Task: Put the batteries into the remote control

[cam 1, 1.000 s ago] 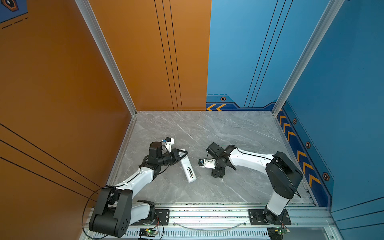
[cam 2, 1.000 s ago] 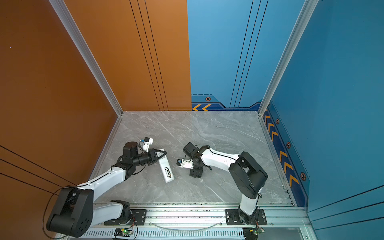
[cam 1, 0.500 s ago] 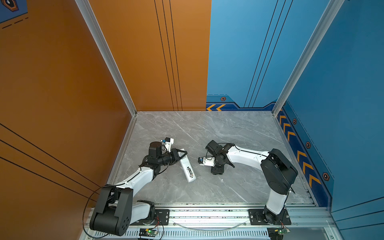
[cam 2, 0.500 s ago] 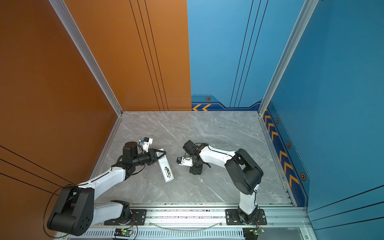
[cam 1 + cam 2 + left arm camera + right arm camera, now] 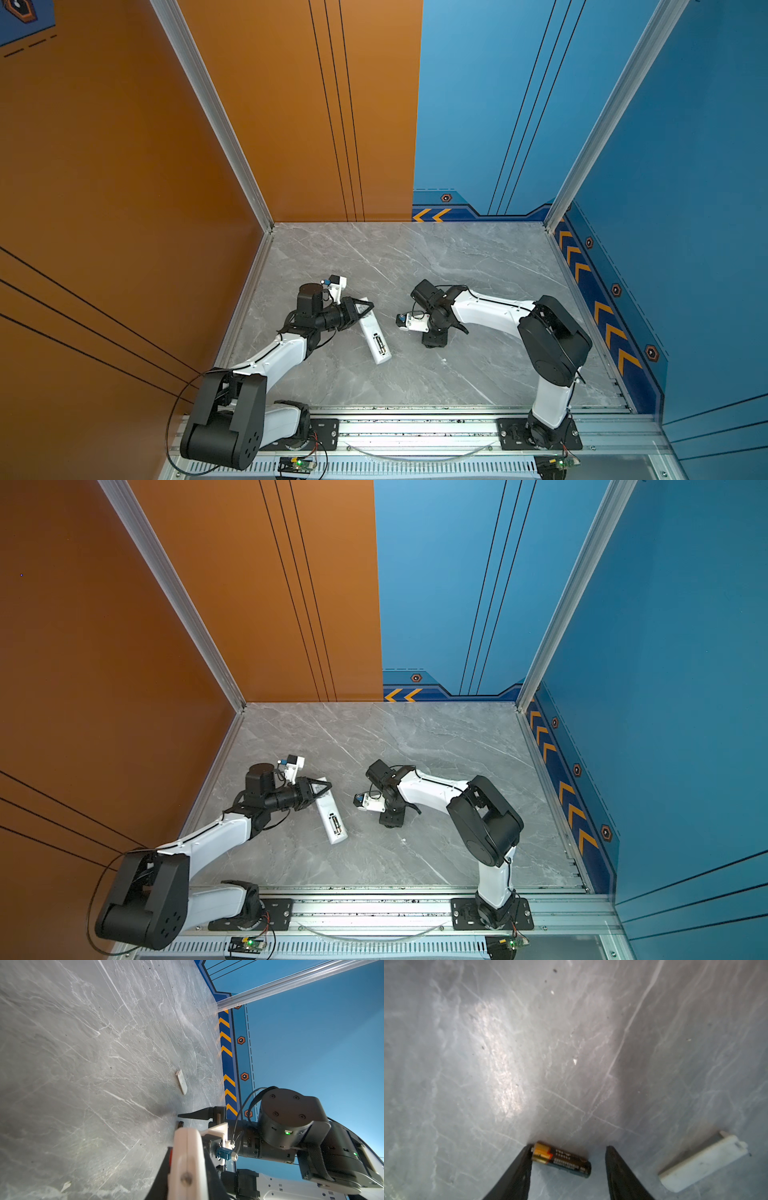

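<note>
The white remote control (image 5: 371,330) is held back-up above the marble table, and its open compartment (image 5: 336,825) holds something dark and gold that I cannot make out. My left gripper (image 5: 361,309) is shut on the remote's far end, which shows at the bottom of the left wrist view (image 5: 187,1157). My right gripper (image 5: 569,1147) points down at the table, open. Between its jaws lies a battery (image 5: 562,1160), black with a gold end. One fingertip (image 5: 527,1151) touches the gold end and the other stands apart. The same battery (image 5: 180,1124) shows in the left wrist view. In both top views my right gripper (image 5: 434,340) hides it.
A small white battery cover (image 5: 702,1162) lies flat on the table beside my right gripper, and it also shows in the left wrist view (image 5: 181,1082). Orange and blue walls (image 5: 498,124) close in the table on three sides. The arms' rail (image 5: 415,428) runs along the front.
My right gripper's jaws have narrowed around the battery, and that arm's elbow has drawn in toward the middle. My left arm and the remote have not moved.
</note>
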Action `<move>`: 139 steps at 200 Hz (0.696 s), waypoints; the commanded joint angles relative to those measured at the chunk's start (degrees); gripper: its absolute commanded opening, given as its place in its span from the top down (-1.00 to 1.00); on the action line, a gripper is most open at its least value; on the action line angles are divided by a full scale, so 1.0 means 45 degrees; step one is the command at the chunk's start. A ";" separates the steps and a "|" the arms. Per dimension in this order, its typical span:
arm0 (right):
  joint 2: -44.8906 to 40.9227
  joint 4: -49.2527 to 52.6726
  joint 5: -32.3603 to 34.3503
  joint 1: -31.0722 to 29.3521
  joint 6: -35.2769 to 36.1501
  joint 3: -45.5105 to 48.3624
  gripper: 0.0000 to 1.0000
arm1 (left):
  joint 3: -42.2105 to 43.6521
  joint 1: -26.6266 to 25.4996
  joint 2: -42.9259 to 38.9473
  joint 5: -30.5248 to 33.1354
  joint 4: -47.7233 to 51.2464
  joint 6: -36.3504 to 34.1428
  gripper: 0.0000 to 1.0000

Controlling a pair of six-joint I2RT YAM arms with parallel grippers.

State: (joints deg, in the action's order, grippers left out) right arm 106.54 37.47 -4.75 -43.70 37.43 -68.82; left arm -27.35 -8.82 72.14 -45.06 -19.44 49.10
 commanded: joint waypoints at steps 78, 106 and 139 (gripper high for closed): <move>0.0769 0.0501 0.0374 0.0278 -0.0506 -0.0358 0.11 | 0.0059 0.0134 -0.0010 -0.0221 -0.0214 -0.0032 1.00; 0.0859 0.0591 0.0225 0.0385 -0.0918 -0.0488 0.12 | 0.0045 0.0124 -0.0026 -0.0231 -0.0219 -0.0056 1.00; 0.0999 0.0759 0.0348 0.0435 -0.1363 -0.0567 0.21 | 0.0064 0.0125 -0.0107 -0.0221 -0.0221 -0.0055 1.00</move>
State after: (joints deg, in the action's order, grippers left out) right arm 108.57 38.63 -4.75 -42.22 34.00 -71.44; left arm -27.35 -8.67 72.14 -45.06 -19.44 49.08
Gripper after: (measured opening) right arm 0.408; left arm 0.199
